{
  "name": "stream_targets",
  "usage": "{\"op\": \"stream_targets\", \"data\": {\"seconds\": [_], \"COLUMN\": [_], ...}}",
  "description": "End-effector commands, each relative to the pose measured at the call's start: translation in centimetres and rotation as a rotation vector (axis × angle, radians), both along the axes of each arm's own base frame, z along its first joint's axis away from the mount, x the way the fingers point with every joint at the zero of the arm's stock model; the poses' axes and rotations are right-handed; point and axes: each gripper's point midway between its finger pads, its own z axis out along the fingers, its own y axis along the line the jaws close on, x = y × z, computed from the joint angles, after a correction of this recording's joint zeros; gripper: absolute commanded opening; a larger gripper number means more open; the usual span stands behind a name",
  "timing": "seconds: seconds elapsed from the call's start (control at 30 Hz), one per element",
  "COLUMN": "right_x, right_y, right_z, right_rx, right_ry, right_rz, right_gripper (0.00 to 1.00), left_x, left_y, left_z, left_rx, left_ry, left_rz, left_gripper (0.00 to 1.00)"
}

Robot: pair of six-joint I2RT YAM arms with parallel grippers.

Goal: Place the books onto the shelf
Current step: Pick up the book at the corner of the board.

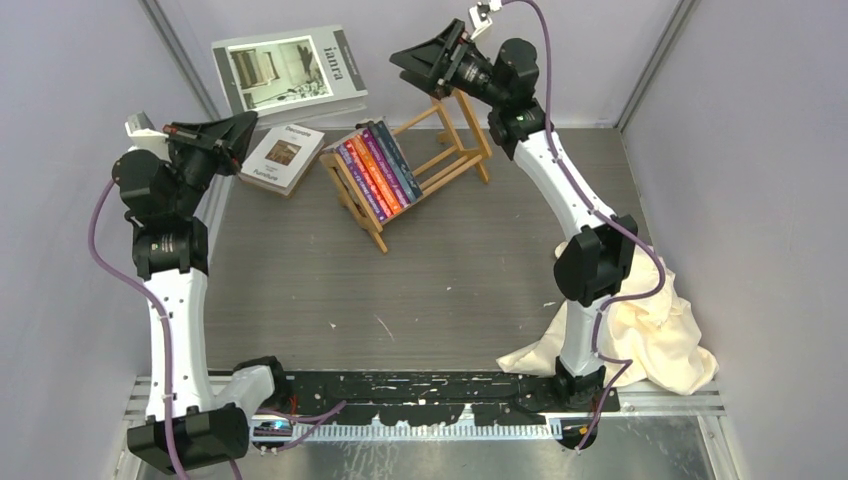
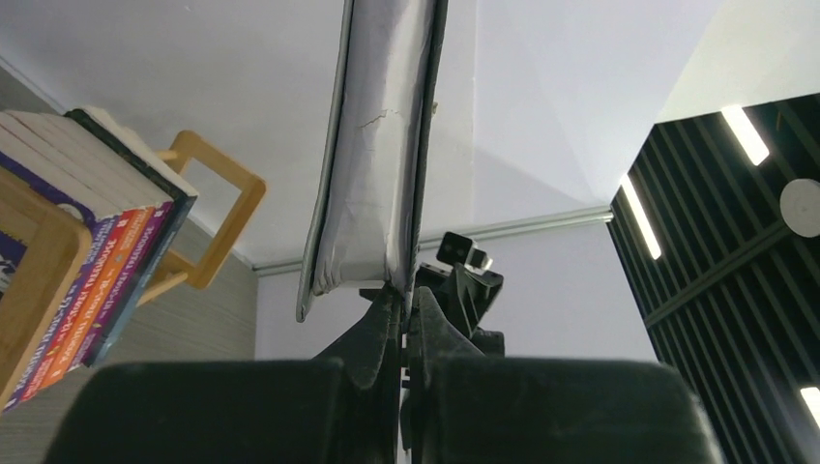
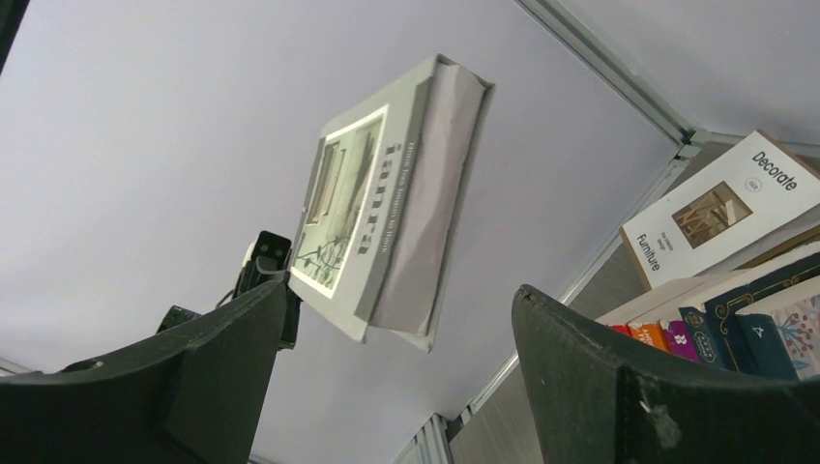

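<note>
Left claw [image 2: 403, 307] is clamped tight on one edge of the large grey book [image 1: 290, 72], holding it aloft near the back wall. Right claw [image 1: 425, 68] gapes wide, empty, above the wooden shelf [image 1: 455, 150]. Paperbacks [image 1: 378, 172] fill the left half of the shelf, titles unreadable. White Decorate book [image 1: 283, 157] lies on the counter [image 1: 450, 290]
</note>
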Motion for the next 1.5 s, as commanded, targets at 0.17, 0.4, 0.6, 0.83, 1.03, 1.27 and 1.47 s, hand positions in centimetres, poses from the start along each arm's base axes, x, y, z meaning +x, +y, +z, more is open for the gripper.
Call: {"op": "stream_targets", "data": {"seconds": [0.17, 0.4, 0.6, 0.83, 1.03, 1.27, 1.47], "right_x": [-0.4, -0.1, 0.5, 0.8, 0.8, 0.9, 0.9], "right_y": [0.2, 0.5, 0.8, 1.0, 1.1, 1.2, 1.3], "right_z": [2.5, 3.2, 3.1, 2.5, 2.5, 2.0, 1.5], "right_rx": [0.067, 0.093, 0.117, 0.12, 0.126, 0.129, 0.13], "right_ry": [-0.039, -0.041, -0.025, -0.012, -0.009, 0.006, 0.016], "right_rz": [0.069, 0.087, 0.104, 0.113, 0.124, 0.135, 0.145], "right_gripper": [0.92, 0.92, 0.92, 0.92, 0.92, 0.92, 0.91], "left_x": [-1.7, -1.0, -0.5, -0.2, 0.0, 0.1, 0.1], "left_y": [-2.4, -3.4, -3.9, -5.3, -6.1, -7.1, -7.8], "left_z": [5.0, 4.0, 3.5, 3.5, 3.4, 3.6, 3.8], "left_rx": [0.03, 0.043, 0.048, 0.056, 0.063, 0.072, 0.079], "left_ry": [-0.195, -0.175, -0.168, -0.177, -0.176, -0.191, -0.204], "left_rz": [-0.145, -0.188, -0.207, -0.251, -0.279, -0.316, -0.343], "left_gripper": [0.0, 0.0, 0.0, 0.0, 0.0, 0.0, 0.0]}}
